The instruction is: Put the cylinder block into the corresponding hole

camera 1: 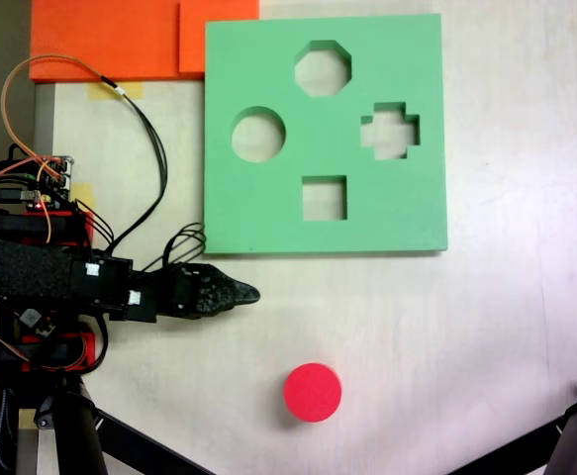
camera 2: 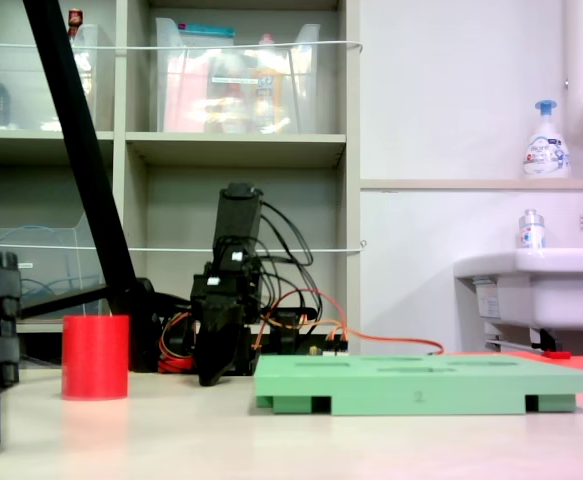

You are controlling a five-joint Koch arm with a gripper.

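In a fixed view from above, the red cylinder block (camera 1: 313, 392) stands on the table (camera 1: 506, 327), apart from the green foam board (camera 1: 268, 213). The round hole (camera 1: 258, 135) sits at the board's left side, unfilled. The gripper (camera 1: 246, 294) lies just below the board's near edge, holding nothing; whether its jaws are apart cannot be told.

In a fixed view from the side, the cylinder block (camera 2: 95, 356) stands left of the gripper (camera 2: 209, 377), whose tip is down near the table beside the board (camera 2: 421, 385).
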